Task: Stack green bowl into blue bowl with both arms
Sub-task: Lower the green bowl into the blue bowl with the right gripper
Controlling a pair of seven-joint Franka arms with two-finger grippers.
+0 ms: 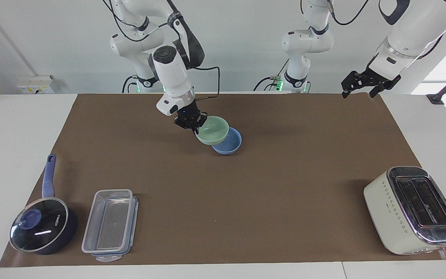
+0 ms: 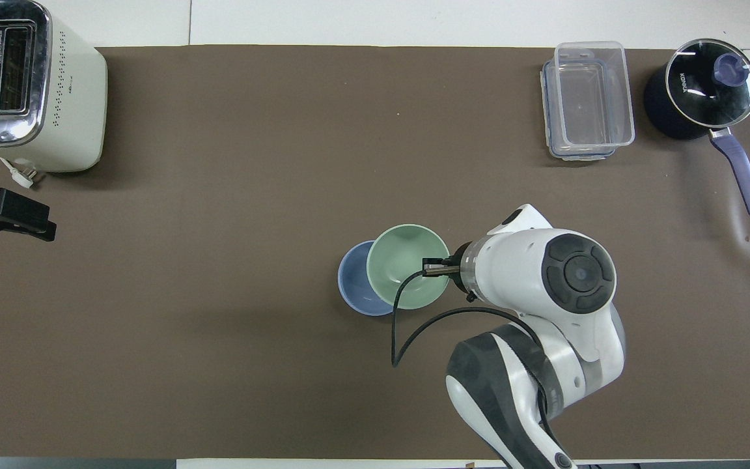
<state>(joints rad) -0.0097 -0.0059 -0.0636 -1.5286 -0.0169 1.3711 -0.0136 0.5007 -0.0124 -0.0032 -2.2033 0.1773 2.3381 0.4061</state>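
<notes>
My right gripper point(image 1: 197, 126) is shut on the rim of the green bowl point(image 1: 213, 130) and holds it just above the table, partly over the blue bowl point(image 1: 231, 145). The green bowl point(image 2: 407, 264) covers the part of the blue bowl point(image 2: 351, 281) toward the right arm's end. The right gripper point(image 2: 434, 268) grips the green bowl's rim on the side toward the right arm's end. The blue bowl stands on the brown mat point(image 1: 246, 193). My left gripper point(image 1: 357, 92) is open and empty, raised over the middle of the mat's edge at the left arm's end; it also shows in the overhead view point(image 2: 36, 225).
A cream toaster point(image 1: 412, 209) point(image 2: 23, 85) stands far from the robots at the left arm's end. A clear lidded container point(image 1: 108, 224) point(image 2: 586, 98) and a dark blue saucepan with a glass lid point(image 1: 41, 228) point(image 2: 700, 91) stand far from the robots at the right arm's end.
</notes>
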